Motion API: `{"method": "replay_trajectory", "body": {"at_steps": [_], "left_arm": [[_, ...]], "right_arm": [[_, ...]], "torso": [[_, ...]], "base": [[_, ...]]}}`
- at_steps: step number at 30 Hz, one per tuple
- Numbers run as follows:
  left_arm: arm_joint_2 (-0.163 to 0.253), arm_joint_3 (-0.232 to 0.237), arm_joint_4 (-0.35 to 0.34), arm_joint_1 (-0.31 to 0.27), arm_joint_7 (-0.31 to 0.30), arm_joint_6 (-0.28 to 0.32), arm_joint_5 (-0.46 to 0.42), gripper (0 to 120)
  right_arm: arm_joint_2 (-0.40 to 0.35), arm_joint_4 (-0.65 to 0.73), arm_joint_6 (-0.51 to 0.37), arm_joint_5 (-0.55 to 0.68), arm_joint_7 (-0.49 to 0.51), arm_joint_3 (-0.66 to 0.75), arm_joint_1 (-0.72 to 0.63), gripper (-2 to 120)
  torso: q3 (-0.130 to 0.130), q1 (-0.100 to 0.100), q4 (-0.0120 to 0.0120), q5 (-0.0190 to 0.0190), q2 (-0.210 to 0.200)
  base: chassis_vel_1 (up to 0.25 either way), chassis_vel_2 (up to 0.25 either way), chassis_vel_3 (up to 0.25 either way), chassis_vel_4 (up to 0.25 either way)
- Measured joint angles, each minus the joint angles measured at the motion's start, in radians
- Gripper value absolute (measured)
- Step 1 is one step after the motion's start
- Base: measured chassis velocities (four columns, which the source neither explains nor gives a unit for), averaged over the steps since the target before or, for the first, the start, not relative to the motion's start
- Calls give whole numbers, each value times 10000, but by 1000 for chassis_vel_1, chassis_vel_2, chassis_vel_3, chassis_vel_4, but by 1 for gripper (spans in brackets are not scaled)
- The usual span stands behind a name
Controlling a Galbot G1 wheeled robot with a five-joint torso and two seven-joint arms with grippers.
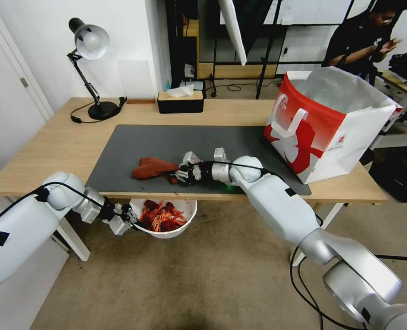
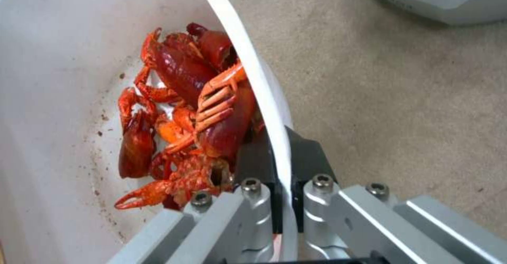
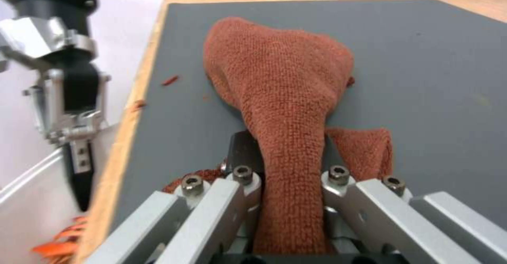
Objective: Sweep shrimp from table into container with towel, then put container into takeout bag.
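We've got the bowl (image 1: 181,219) of shrimp (image 1: 163,216) pinched at its rim in our left hand (image 1: 132,220), below the worktop (image 1: 66,142) edge, w/ the bag (image 1: 322,123) far over on the right; right hand (image 1: 178,174) grips the towel (image 1: 152,167).

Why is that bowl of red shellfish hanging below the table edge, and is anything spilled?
The left tool grips the white bowl by its rim, off the table, with the crayfish inside. Small red bits lie on the grey mat near the edge. The right tool holds the rust-red towel.
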Motion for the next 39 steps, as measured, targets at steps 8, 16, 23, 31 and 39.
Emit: {"method": "replay_trajectory", "body": {"at_steps": [8,16,23,31,39], "left_arm": [[12,0,38,3,-23,-6,-8,0],[-3,-17,85,15,-28,-5,-11,0],[41,-25,84,21,-33,-4,-18,0],[99,-83,29,62,-37,4,-41,0],[108,-152,19,155,-40,6,-42,0]], "right_arm": [[-438,794,-172,170,-205,27,-545,6],[-802,1480,-290,406,-186,2,-1010,6],[-1060,2026,-440,635,-81,-79,-1299,6],[-1270,2540,-693,1020,58,-154,-1636,6],[-1507,3113,-961,1963,589,71,-1903,6]], "torso": [[-2,-1,0,2,0],[-2,-1,-1,2,1],[0,-1,1,1,1],[1,0,1,0,-1],[3,0,1,-1,-3]], "base": [[0,0,0,0],[0,0,0,0],[0,0,0,0],[0,0,0,0],[0,0,0,0]]}}
